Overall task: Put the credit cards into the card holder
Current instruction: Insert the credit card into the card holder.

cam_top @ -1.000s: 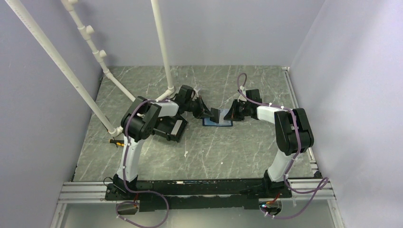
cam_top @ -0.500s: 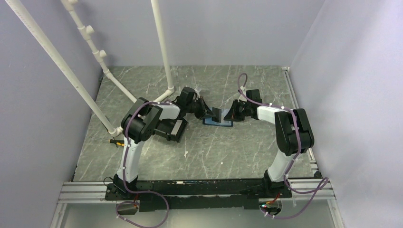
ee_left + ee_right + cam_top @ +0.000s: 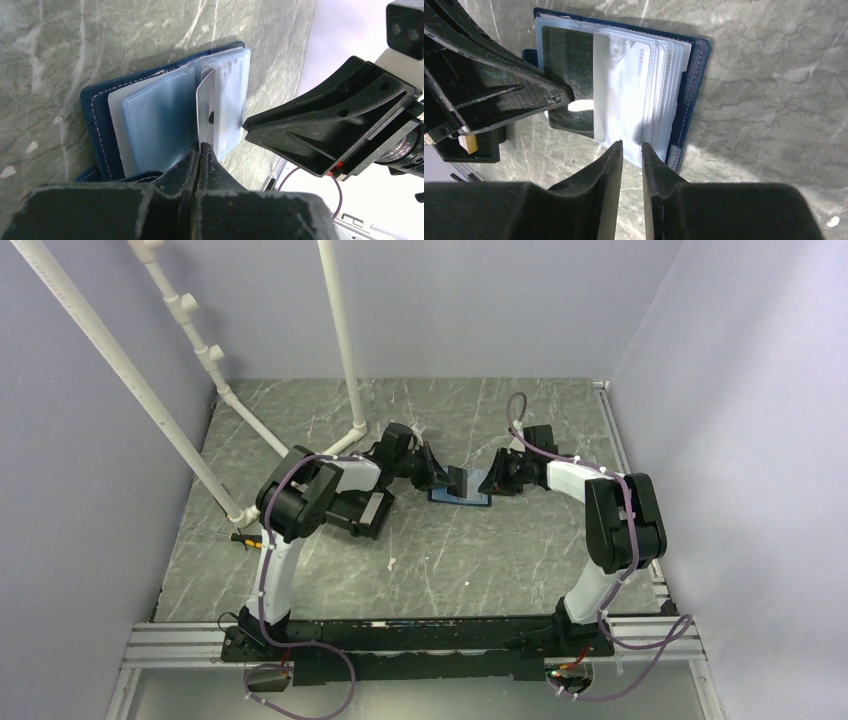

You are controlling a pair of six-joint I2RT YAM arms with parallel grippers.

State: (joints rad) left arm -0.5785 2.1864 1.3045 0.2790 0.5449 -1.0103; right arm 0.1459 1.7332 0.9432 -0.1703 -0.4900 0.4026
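Note:
The navy card holder point(image 3: 459, 498) lies open on the table, its clear sleeve pages fanned out point(image 3: 664, 100). A pale credit card point(image 3: 640, 70) with printed digits lies flat in one sleeve. My left gripper point(image 3: 201, 146) is shut on the edge of one thin sleeve page point(image 3: 206, 107) and holds it upright over the holder point(image 3: 95, 117). My right gripper point(image 3: 631, 146) stands just off the near edge of the sleeves. It is open by a narrow gap with nothing between its fingers. In the top view the two grippers face each other across the holder, left gripper point(image 3: 440, 478) and right gripper point(image 3: 487, 481).
A black bin point(image 3: 362, 512) sits left of the holder, under the left arm. White pipes point(image 3: 340, 340) slant across the back left. A small yellow-handled tool point(image 3: 238, 537) lies near the left wall. An orange-tan bit point(image 3: 469, 143) shows in the bin.
The right gripper's jaws have parted from shut to a narrow gap beside the sleeves. The left gripper still pinches the upright page, which has barely moved.

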